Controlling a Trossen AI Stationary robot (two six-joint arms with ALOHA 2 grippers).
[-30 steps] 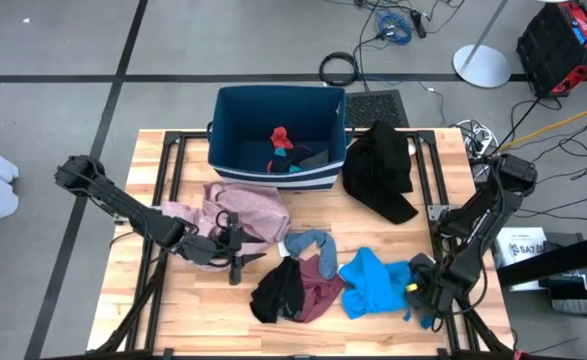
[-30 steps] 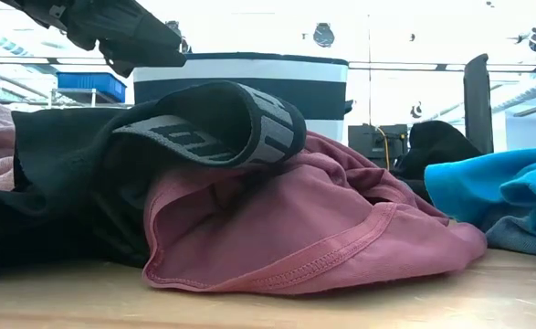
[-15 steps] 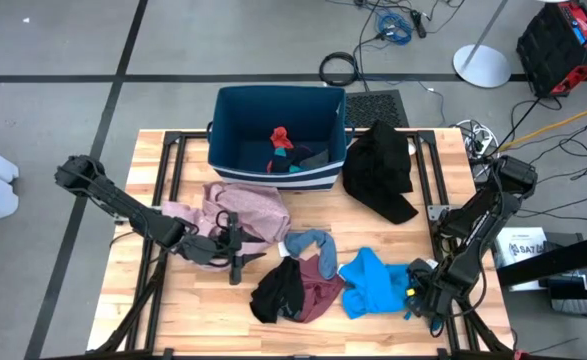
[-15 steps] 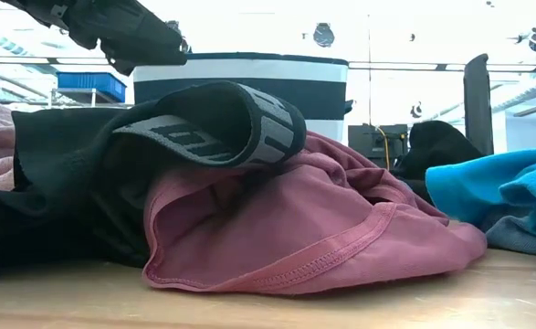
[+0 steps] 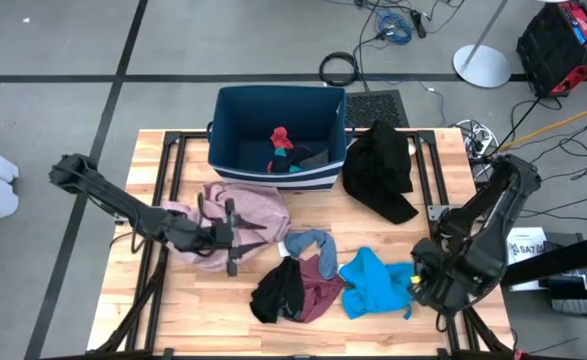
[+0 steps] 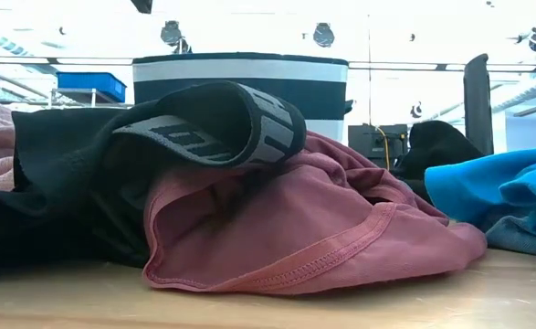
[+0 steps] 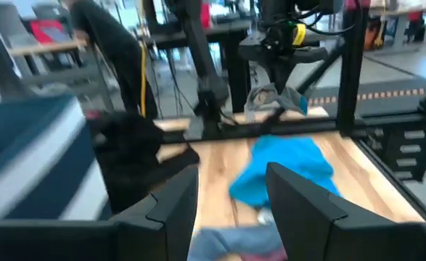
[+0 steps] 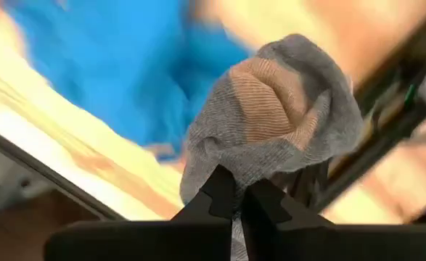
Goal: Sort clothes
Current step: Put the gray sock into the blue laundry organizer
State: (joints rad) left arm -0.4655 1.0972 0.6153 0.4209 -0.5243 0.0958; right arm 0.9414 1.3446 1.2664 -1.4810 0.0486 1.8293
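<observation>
Clothes lie scattered; right gripper (image 8: 236, 194) pinches a grey sock (image 8: 274, 116) clear of the table for binning, left gripper (image 7: 227, 199) spread, empty

Two dark jointed arms; right hand (image 5: 414, 284) seemingly yellow-marked.

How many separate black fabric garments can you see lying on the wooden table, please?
2: a large black fabric garment lies at the far right beside the dark blue striped bin; a smaller black fabric garment lies at the near edge, overlapping the maroon garment. Others may be hidden underneath.
</observation>
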